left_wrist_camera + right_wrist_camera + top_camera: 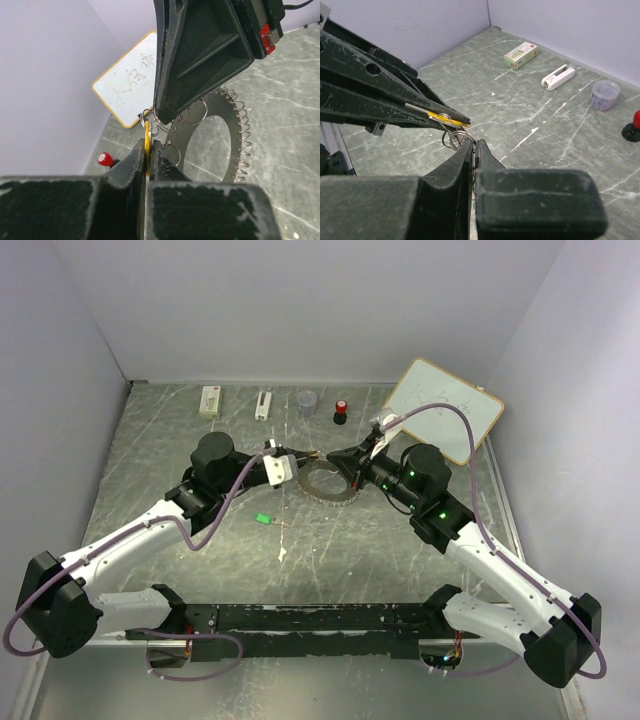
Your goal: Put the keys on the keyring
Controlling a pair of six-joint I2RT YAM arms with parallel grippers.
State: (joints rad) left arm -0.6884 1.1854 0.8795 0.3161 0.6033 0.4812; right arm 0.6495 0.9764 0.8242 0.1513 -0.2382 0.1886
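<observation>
Left claw (pixel 149 150) clamped shut on yellow key (pixel 148 134), lower centre of left-wrist frame. Key held edge-on, pointed at small wire loops (pixel 161 122) just above, likely for threading.

Right claw (pixel 475 146) closed too, tips at same loops. Thin metal between fingers, which piece unclear. Probably steadying keyring (pixel 331 486), centre of top view.

Green key (pixel 263 518) loose on table (pixel 150 460), lower left of keyring, not yet threaded.

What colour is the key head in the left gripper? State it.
Yellow-orange key head, clearest in the left wrist view.
</observation>
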